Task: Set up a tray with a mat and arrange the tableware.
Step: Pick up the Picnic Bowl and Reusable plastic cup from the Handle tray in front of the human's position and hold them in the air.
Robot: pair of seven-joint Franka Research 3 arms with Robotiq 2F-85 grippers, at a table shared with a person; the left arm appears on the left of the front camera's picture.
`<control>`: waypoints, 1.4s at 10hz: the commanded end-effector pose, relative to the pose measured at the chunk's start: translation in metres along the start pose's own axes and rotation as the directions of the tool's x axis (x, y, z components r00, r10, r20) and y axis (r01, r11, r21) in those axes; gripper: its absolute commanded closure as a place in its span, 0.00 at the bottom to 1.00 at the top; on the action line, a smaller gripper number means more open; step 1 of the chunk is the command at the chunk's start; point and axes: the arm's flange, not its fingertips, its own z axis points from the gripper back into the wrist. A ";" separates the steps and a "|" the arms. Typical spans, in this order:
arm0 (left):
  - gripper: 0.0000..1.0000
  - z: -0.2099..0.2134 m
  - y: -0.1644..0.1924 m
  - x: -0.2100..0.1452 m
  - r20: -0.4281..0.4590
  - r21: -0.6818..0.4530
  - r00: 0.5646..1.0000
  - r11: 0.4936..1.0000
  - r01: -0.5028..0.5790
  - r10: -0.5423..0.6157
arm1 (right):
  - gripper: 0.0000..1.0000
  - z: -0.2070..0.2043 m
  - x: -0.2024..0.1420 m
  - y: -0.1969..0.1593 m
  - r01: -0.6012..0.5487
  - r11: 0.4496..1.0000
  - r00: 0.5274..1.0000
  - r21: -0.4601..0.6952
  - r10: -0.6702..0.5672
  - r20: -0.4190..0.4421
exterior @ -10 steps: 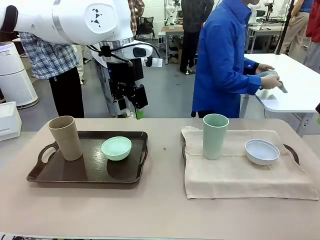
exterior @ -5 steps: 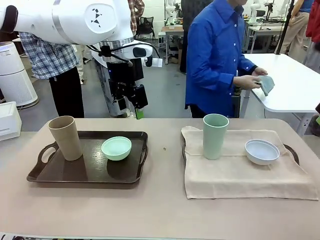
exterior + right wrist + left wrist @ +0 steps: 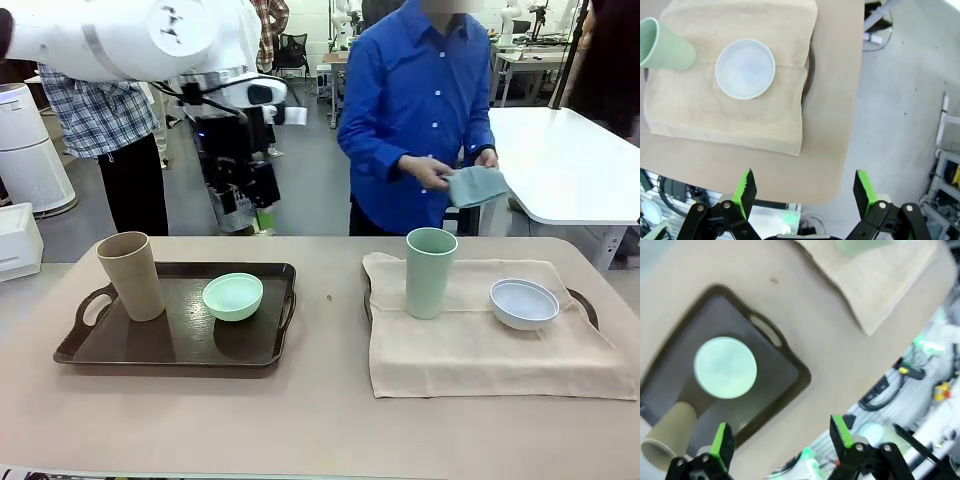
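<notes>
A dark brown tray (image 3: pixel 170 340) at the left holds a tan cup (image 3: pixel 130 275) and a mint-green bowl (image 3: pixel 233 296). At the right, a beige mat (image 3: pixel 470 350) covers a second tray (image 3: pixel 588 305), with a pale green cup (image 3: pixel 431 272) and a white bowl (image 3: pixel 524 303) on it. My left gripper (image 3: pixel 262 218) hangs open high behind the left tray. Its wrist view looks down on the mint bowl (image 3: pixel 725 367) and tan cup (image 3: pixel 667 437). My right gripper (image 3: pixel 807 190) is open, high above the white bowl (image 3: pixel 745 69) and green cup (image 3: pixel 665 47).
A person in a blue shirt stands at the table's far edge holding a folded grey-blue cloth (image 3: pixel 475 185) in both hands. Bare tabletop (image 3: pixel 330 300) lies between the two trays. A white table (image 3: pixel 570 160) stands behind at the right.
The person has turned from the white table toward this one, bringing the grey-blue cloth along. My left arm has shifted slightly left. Cups and bowls have not moved.
</notes>
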 end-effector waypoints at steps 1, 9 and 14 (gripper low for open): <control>0.00 0.003 0.028 -0.053 0.029 -0.089 0.999 0.995 -0.042 0.045 | 0.00 -0.003 -0.004 -0.010 0.031 0.999 0.999 0.033 -0.030 -0.030; 0.00 0.048 0.143 -0.227 0.357 -0.364 0.905 0.927 -0.094 0.232 | 0.00 0.003 -0.012 -0.097 0.382 0.807 0.924 0.450 -0.317 -0.215; 0.00 0.031 0.190 -0.301 0.473 -0.709 0.742 0.705 0.000 0.475 | 0.00 -0.009 -0.033 -0.134 0.547 0.509 0.837 0.665 -0.337 -0.430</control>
